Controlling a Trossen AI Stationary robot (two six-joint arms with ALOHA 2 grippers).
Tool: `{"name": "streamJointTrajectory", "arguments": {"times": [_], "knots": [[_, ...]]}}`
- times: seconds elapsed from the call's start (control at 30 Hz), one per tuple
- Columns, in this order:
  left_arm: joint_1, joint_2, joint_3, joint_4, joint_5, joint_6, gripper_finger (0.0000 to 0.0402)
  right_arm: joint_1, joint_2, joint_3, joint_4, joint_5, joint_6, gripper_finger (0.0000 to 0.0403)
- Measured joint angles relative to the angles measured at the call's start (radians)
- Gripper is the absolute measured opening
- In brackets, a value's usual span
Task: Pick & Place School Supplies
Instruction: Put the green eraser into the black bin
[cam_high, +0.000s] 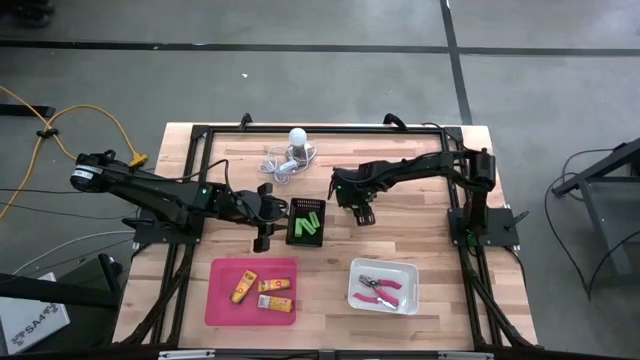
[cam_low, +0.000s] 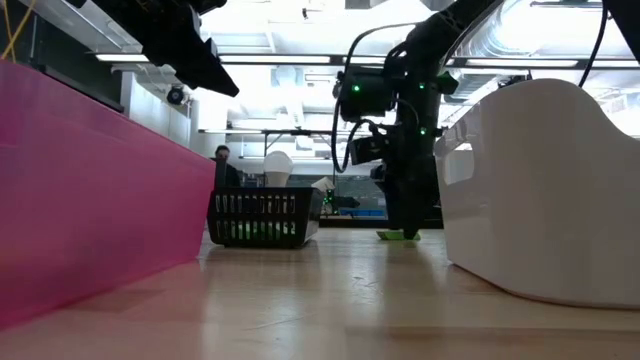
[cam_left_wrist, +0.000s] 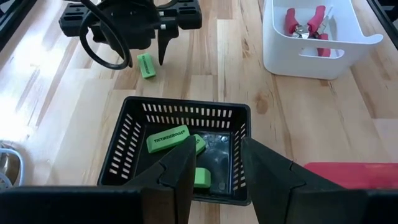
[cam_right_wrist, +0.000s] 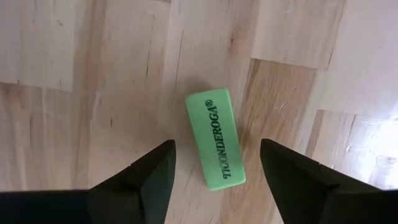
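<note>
- Desk (cam_high: 420, 170): pale wood planks w/ a black frame round it; both arms reached in over the middle.
- Pink tray (cam_high: 222, 300) sat at the front-left of the desk; three yellow-orange pieces (cam_high: 262, 291) lay in it.
- White bin (cam_high: 404, 272) sat at the front, right of the pink tray; pink-handled tool (cam_high: 378, 290) lay inside.
- Black basket (cam_high: 306, 223) sat mid-desk, btwn the two arms; green erasers (cam_left_wrist: 168, 139) lay in it, at least two, one partly hidden behind the left fingers.
- White bulb w/ coiled cord (cam_high: 290, 150) lay at the back of the desk, behind the basket.
- Left pincer (cam_left_wrist: 214, 171) hung high above the desk by the basket's left side, fingers part-way apart w/ nothing between them.
- Right pincer (cam_right_wrist: 214, 168) pointed down at the desk right of the basket, jaws spread wide, one finger on each side of the loose eraser, not touching it.
- Loose green eraser (cam_right_wrist: 216, 138) lay flat on bare wood, well outside the basket, black lettering up.
</note>
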Motion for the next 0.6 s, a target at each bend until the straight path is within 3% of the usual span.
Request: {"name": "streamJointTrajectory", "arguments": {"times": [0.6], "knots": [[0.0, 0.0, 0.0, 0.0, 0.0, 0.0, 0.0124, 0.0, 0.0, 0.0, 0.0, 0.0, 0.0, 0.0216]]}}
